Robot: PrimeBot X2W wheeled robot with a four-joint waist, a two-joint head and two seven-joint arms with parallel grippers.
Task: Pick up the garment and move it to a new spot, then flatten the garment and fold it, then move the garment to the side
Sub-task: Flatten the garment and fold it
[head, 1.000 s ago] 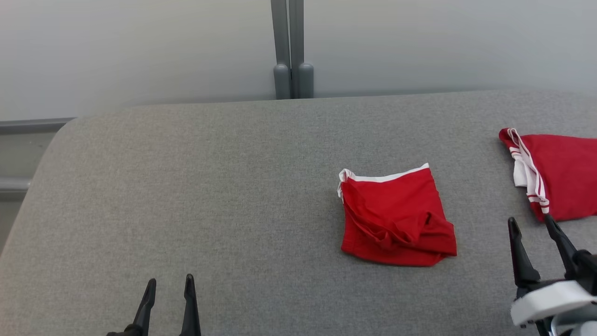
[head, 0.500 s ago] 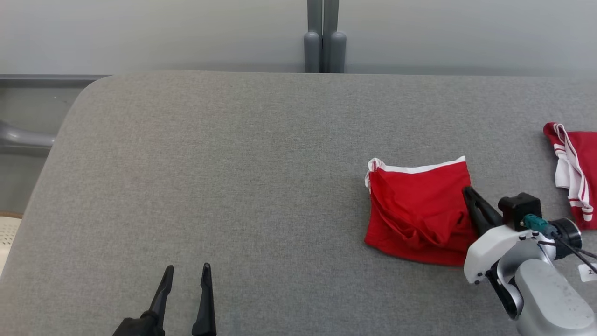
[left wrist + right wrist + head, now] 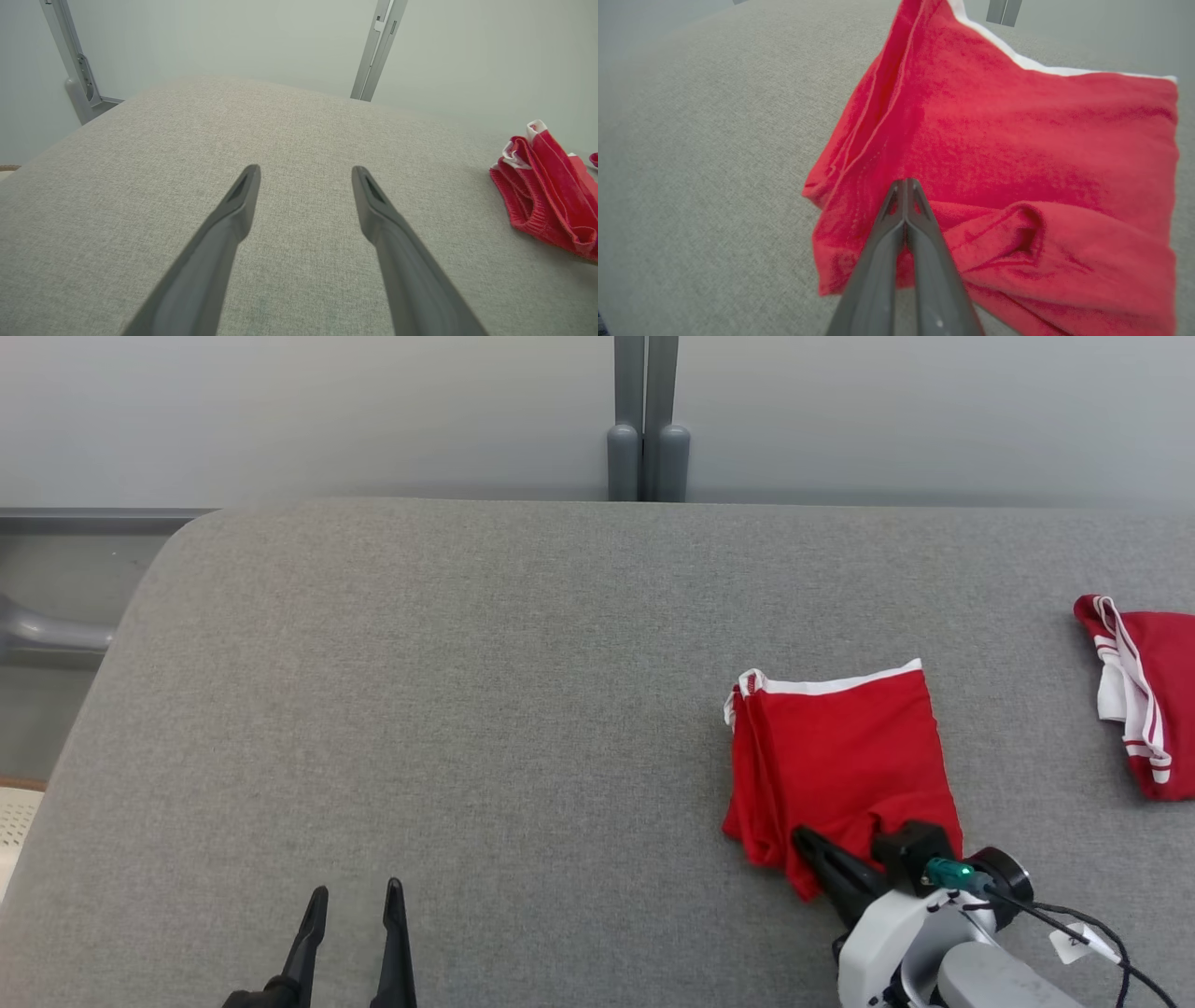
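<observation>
The red garment (image 3: 840,756) lies flat on the grey table (image 3: 420,709), nearer than the post (image 3: 642,420) and to its right. The right gripper (image 3: 801,837), nearer still, has its jaws pinched together on the red garment's near hem. Left of the post, the left gripper (image 3: 356,889) stands with jaws wide

Hidden and cut off
The second red garment (image 3: 1144,709) runs off head view's right edge; my right gripper (image 3: 906,183) covers the near hem of the red shorts (image 3: 1017,130); my left gripper (image 3: 357,889) is cut off below.
</observation>
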